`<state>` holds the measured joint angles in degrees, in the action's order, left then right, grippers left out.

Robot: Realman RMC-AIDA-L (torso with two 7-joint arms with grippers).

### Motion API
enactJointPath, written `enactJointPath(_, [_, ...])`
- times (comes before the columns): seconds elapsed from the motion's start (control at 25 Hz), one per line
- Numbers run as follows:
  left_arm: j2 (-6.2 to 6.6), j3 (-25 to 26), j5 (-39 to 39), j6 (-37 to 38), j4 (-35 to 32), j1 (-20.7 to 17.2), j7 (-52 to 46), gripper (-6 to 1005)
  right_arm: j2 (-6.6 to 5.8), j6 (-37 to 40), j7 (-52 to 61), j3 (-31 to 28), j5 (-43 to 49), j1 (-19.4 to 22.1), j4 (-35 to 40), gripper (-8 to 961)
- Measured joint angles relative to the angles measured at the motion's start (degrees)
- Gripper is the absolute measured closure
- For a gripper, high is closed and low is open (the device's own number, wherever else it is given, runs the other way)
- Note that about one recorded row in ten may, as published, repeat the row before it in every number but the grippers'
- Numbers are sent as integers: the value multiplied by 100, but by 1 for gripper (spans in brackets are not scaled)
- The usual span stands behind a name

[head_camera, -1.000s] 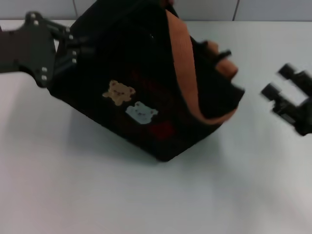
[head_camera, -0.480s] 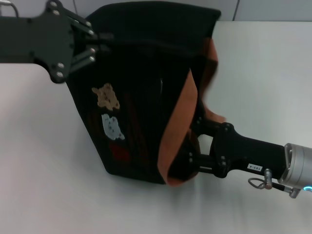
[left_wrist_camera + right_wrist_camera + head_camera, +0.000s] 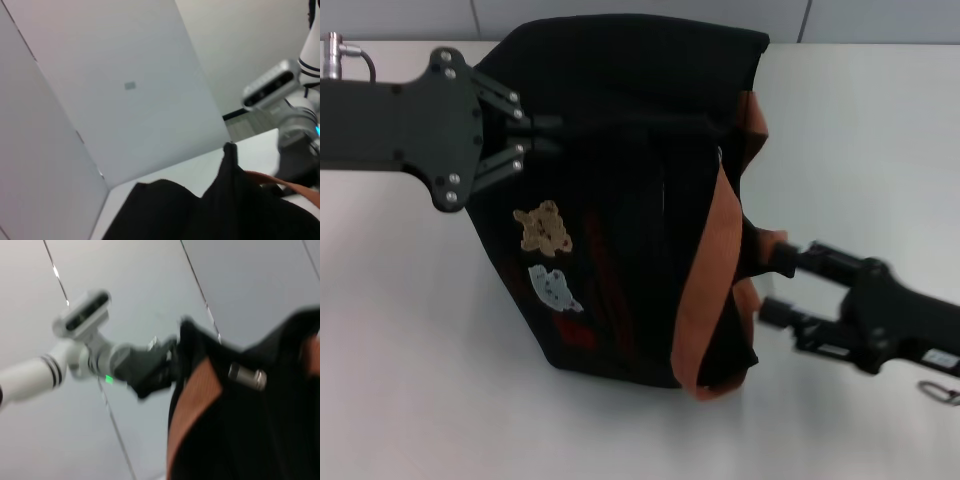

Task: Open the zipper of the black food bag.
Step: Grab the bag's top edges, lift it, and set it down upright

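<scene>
Black food bag (image 3: pixel 620 190) sits on the white table (image 3: pixel 410 380), patch side up toward the head camera: tan bear (image 3: pixel 544 228), pale animal (image 3: pixel 553 288) and red patch (image 3: pixel 575 333) all visible.

Left gripper (image 3: pixel 542 135) is at the bag's upper corner. Its two fingers run close together onto the black fabric and appear pinched on it, so the bag hangs directly off its tips and spreads out beyond them. The left wrist view shows a fold of black fabric, a bit of the orange strap, the other arm and a wall.

Right gripper (image 3: pixel 778 285) is at the opposite side. Its fingers are parted, with nothing between them. The orange strap (image 3: pixel 715 270) lies just off the fingertips; the upper fingertip looks to be touching or very near the strap edge, but contact cannot be confirmed through the motion blur.

Zipper: no clear sight of it in the head view. The right wrist view shows a small silver metal piece (image 3: pixel 247 376) against the black fabric beside the strap, possibly the pull tab. Not certain.

Progress, as a judgement: the bag is held and steadied. No opened gap can be seen and the pull is not in either gripper, so the opening itself looks not yet done. Remaining: locate the tab, close the right gripper on it, draw it along the track.
</scene>
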<state>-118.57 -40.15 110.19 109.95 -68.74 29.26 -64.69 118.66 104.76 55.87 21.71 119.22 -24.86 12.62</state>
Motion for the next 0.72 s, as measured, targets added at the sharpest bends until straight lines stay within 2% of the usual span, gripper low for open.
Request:
enactJointPath(0.04, [0,-107,-1,-30,4,-45,34,921,-18,156,1,-313,-2,86,49,194])
enactJointPath(0.28, [-11,-229,0,-46,171,-79,142,924,31,237,-497,-1011,-6,150,36,194])
enactJointPath(0.4, [-6,-238,2,-57,315,-52,192,925,73,179,-1334,-1192,-6,152,-209,193])
enactJointPath(0.44, [-6,-239,3,-64,349,-46,216,925,82,164,-2038,-1245,-6,154,-513,193])
enactJointPath(0.48, [-6,-239,3,-64,349,-46,216,925,82,164,-2038,-1245,-6,154,-513,193])
enactJointPath(0.6, [-6,-239,5,-82,363,-42,223,924,88,71,-3096,-1274,-6,177,-970,193])
enactJointPath(0.64, [-8,-239,7,-95,379,-38,223,924,91,-72,-3767,-1339,-6,205,-1294,194])
enactJointPath(0.72, [-13,-242,7,-110,397,-36,222,924,92,-137,-4035,-1382,-6,218,-1440,194])
